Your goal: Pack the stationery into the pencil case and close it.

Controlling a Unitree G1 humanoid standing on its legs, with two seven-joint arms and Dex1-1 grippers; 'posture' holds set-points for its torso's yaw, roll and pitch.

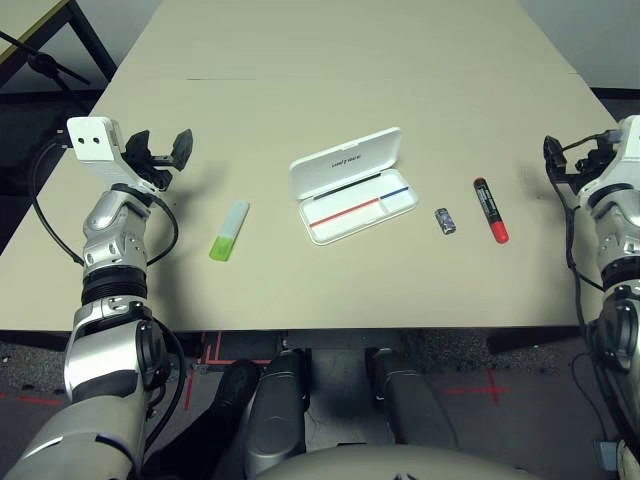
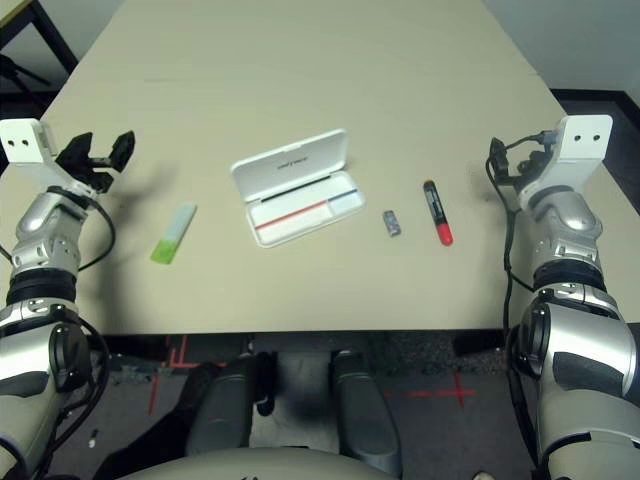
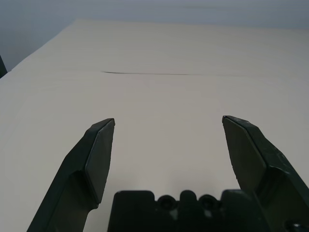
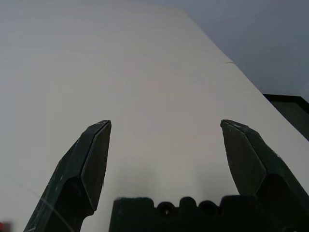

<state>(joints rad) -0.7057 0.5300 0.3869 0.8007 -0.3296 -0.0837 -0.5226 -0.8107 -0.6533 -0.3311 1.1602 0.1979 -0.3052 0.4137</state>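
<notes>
**Both pincers apart, stationery spread beside the open case**

The left pincer (image 1: 163, 150) hovers above the counter's left edge with its two black fingers spread wide and nothing between them; the left wrist view shows bare counter in the gap. The right pincer (image 2: 497, 160) hangs over the right edge, its fingers equally wide apart and empty, as the right wrist view shows.

The pencil case (image 1: 352, 184) lies open near the middle of the beige counter (image 1: 330, 70), turned at a slant. It is a flat white hard-plastic box with rounded corners. Its lid is folded back on the far side and carries a small dark print. The tray faces up on the near side, with a thin stripe running along it, red over most of its length and blue at the right end. The tray holds no stationery.

The lime-green highlighter (image 1: 229, 231) lies flat on the counter to the left of the case, well apart from it, its pale whitish end pointing away from the robot. To the right of the case, just beside it, sits a tiny dark silvery-purple block (image 1: 445, 221). Further right, near the block, lies the red marker (image 1: 490, 210), its red cap at the near end.
</notes>
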